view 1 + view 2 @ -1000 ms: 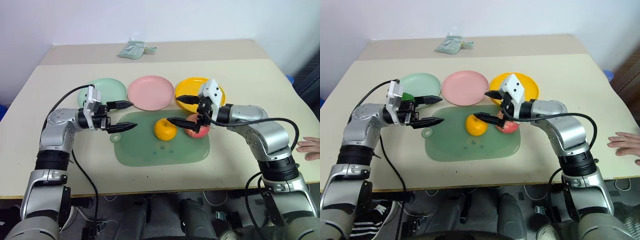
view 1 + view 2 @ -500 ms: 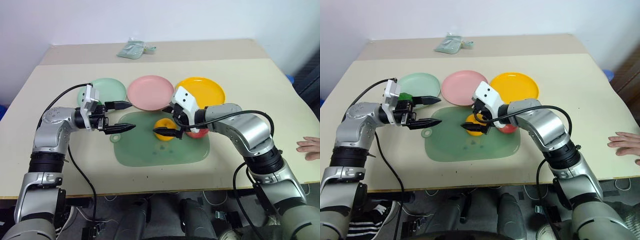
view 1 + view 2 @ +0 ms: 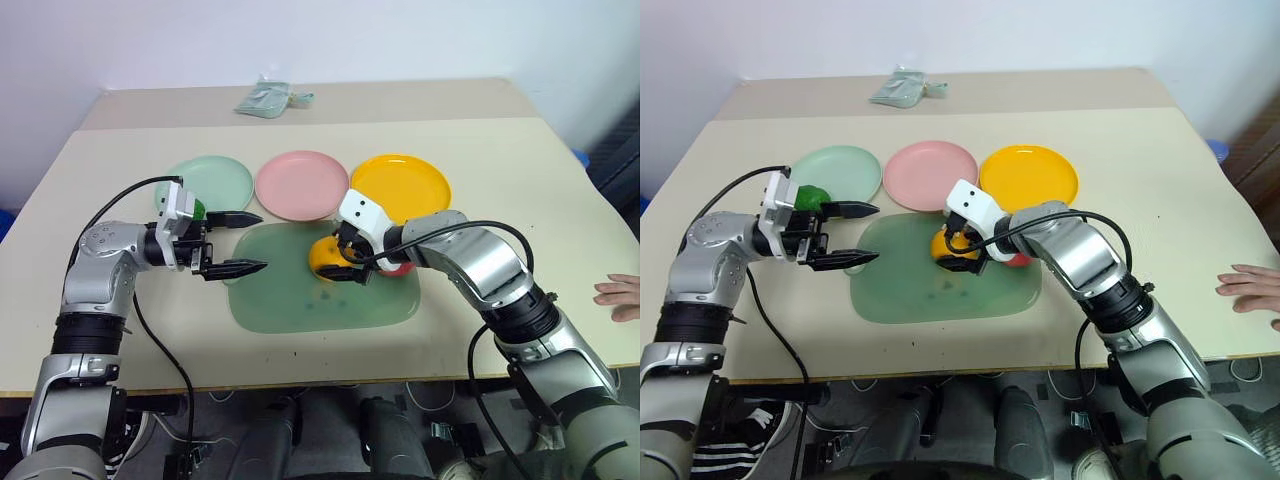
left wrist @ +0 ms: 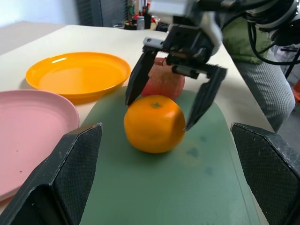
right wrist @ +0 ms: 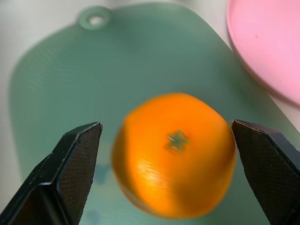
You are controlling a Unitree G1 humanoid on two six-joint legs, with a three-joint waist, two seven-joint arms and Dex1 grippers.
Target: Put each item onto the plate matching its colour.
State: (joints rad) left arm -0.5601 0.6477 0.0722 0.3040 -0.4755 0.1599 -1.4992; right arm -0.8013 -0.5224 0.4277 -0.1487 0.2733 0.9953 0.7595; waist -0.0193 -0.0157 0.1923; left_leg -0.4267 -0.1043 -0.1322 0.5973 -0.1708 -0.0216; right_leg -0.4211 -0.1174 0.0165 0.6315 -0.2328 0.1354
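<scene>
Right gripper [image 4: 176, 96], fingers apart, straddling the orange [image 4: 153, 123] on the green mat [image 3: 300, 300] — you should centre it, close gently, then lift toward the yellow plate [image 3: 410, 185], far right.

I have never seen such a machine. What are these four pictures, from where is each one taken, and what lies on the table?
This is a humanoid robot with two arms, each ending in a two-fingered claw. The two wide pictures come from cameras in its head, looking down at a beige table. The two close pictures come from cameras on its wrists, looking along the black fingers.

On the table are a mint green plate, a pink plate and a yellow plate. In front of them lies a green mat with an orange and a red apple on it. A dark green fruit sits on the mint plate.

The right claw is open around the orange, not yet gripping it. The left claw is open and holds nothing. A person's hand rests at the table edge.
</scene>
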